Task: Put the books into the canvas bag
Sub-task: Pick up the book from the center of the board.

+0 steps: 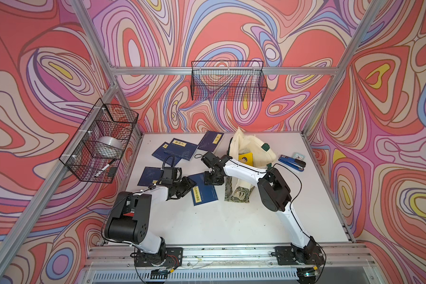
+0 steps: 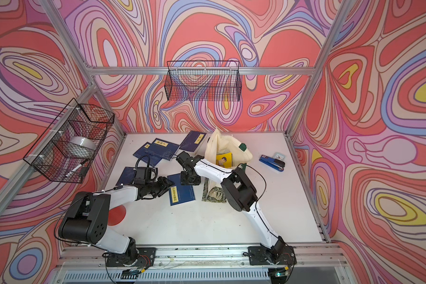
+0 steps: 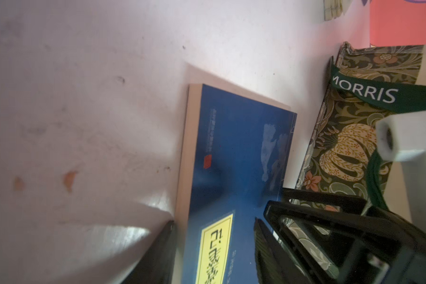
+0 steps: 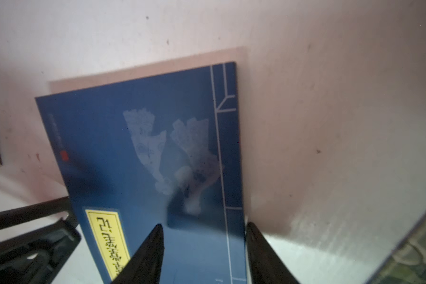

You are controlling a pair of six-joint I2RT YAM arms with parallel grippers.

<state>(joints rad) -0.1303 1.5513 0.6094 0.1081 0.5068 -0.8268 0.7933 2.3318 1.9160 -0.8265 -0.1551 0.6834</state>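
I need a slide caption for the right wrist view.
Open right gripper straddles one edge of a blue book on the table.

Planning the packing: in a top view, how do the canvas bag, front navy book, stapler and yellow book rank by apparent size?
1. canvas bag
2. front navy book
3. stapler and yellow book: about alike, the latter partly hidden, so unranked.

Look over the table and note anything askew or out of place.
The canvas bag sags, its mouth crumpled around a yellow book poking out. The navy books lie scattered on the table at mixed angles, two of them overlapping near the far edge.
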